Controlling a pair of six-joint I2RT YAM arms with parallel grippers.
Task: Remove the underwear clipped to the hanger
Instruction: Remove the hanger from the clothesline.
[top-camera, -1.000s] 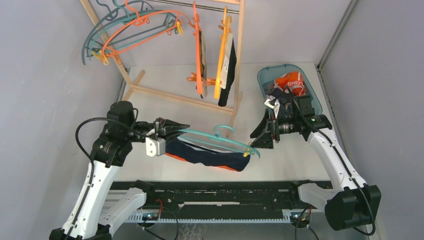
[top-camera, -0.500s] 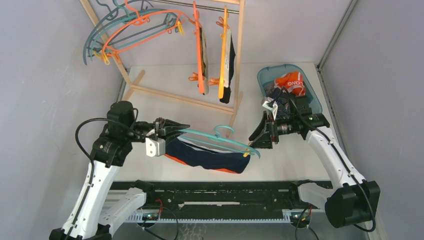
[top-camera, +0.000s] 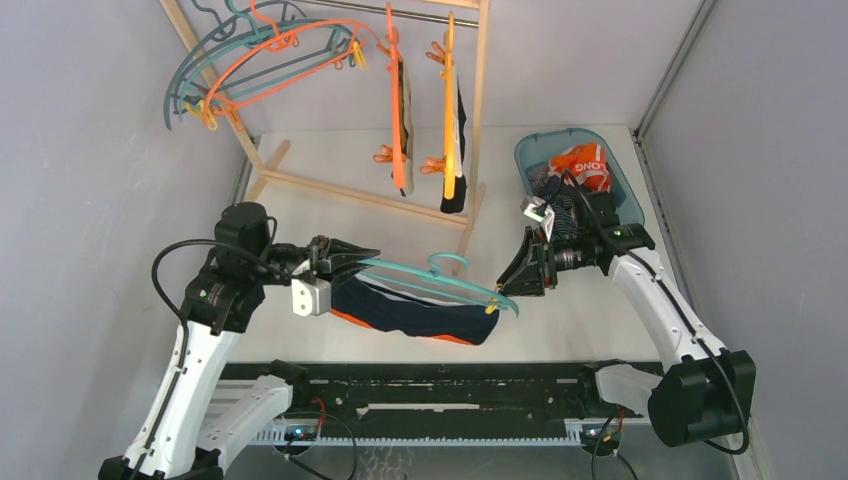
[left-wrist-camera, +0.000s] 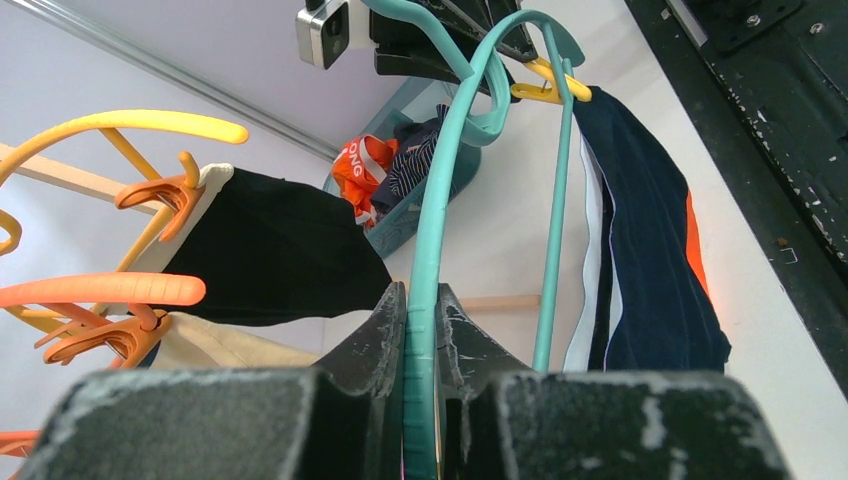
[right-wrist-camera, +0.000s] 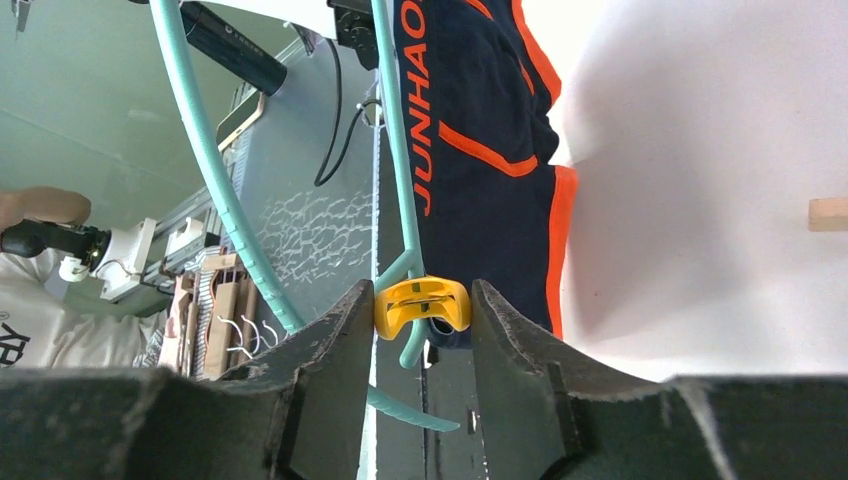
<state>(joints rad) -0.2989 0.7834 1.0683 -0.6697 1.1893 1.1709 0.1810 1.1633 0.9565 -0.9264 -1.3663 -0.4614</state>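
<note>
The left gripper (top-camera: 352, 258) is clamped tight on one end of a teal hanger (top-camera: 425, 272), its two fingers pressed against the thin plastic bar with no gap showing in the left wrist view. The hanger lies roughly level above the near middle of the table (top-camera: 320, 215). From it hangs the navy underwear with orange trim (top-camera: 410, 315), which sags toward the near edge. The underwear is still pinned at the hanger's right end by a yellow clip (right-wrist-camera: 421, 305). The right gripper (top-camera: 506, 288) meets that end, and in the right wrist view its fingers sit on either side of the yellow clip, still closing, so the pincer is not yet closed on the clip. At the far right corner of the table stands a teal bin (top-camera: 612, 160) holding loose orange and navy pieces (top-camera: 582, 165). Along the far edge rises a wooden rack (top-camera: 482, 100). An orange hanger (top-camera: 398, 110) and a yellow hanger (top-camera: 449, 110) hang from its rail with black and beige briefs clipped on. A bunch of empty hangers (top-camera: 250, 60) hooks over the rack's far left end.
</note>
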